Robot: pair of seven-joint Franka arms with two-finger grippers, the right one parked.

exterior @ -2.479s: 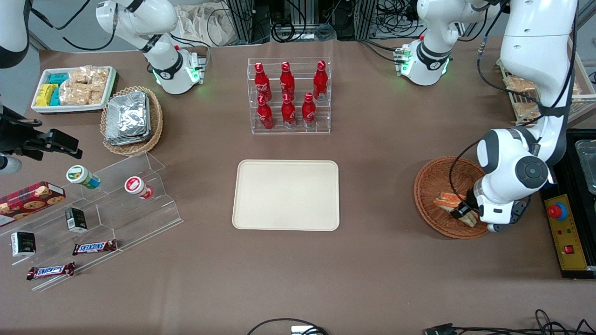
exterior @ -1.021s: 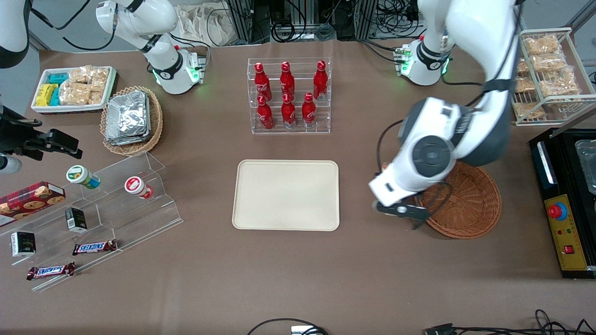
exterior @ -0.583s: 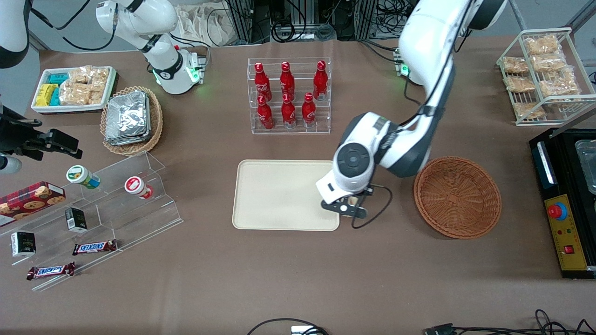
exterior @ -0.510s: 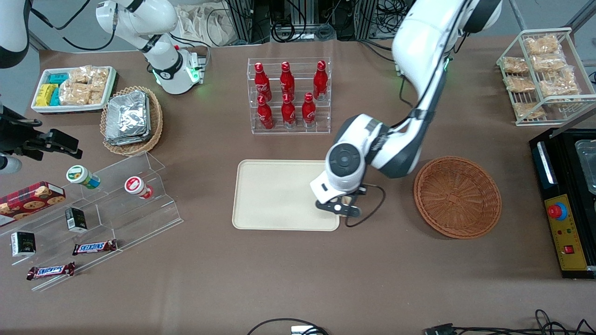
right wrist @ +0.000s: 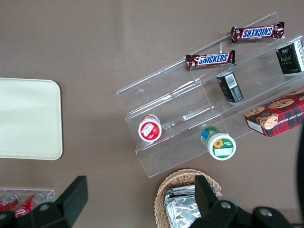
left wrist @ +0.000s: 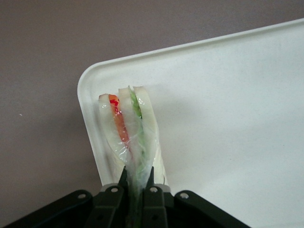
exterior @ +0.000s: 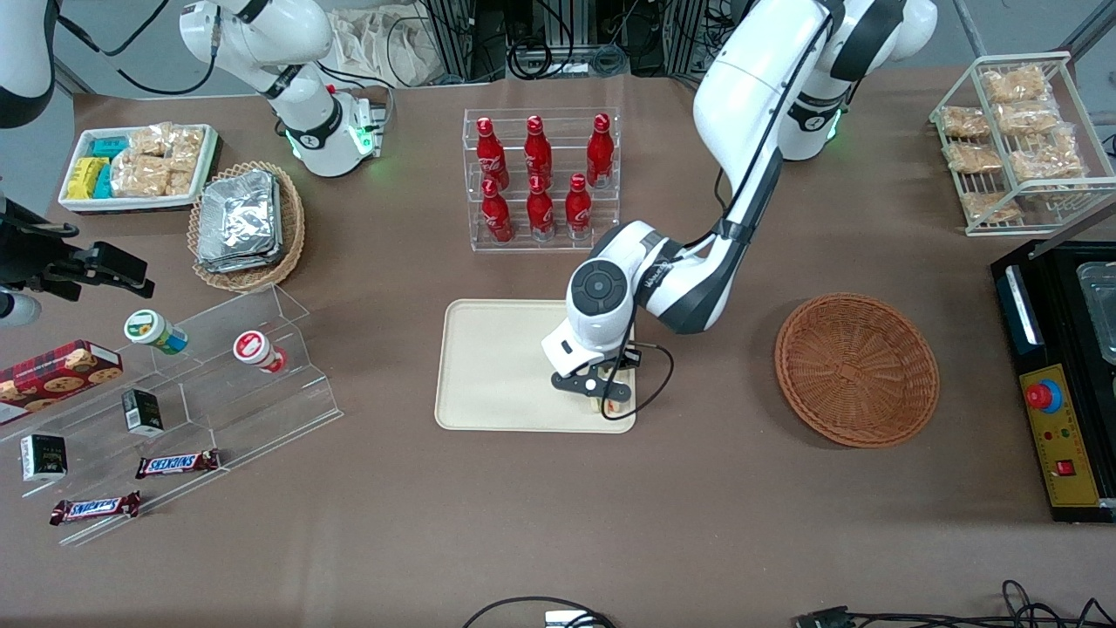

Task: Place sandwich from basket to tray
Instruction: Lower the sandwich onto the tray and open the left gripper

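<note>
Brown cloth covered the table (exterior: 540, 515), and nearest the front camera, toward the parked arm's end, two Snickers bars (exterior: 177, 463) lay on a clear stepped stand (exterior: 218, 384) with small boxes and two tubs. At mid-table sat the tray (exterior: 497, 366). Over the tray's near corner, the one toward the working arm's end, hung the gripper (exterior: 600, 398), its black fingers (left wrist: 154, 209) closed tight on the sandwich (left wrist: 127, 135). The wrapped wedge stood edge-on just above that corner; whether it touched the tray could not be told. From the front only a pale bit of it showed under the wrist. Well apart from the tray, toward the working arm's end, the basket (exterior: 857, 370) held nothing. Farther from the camera stood a clear rack of red bottles (exterior: 540, 179), and toward the parked arm's end a tan basket of foil packets (exterior: 244, 222).
</note>
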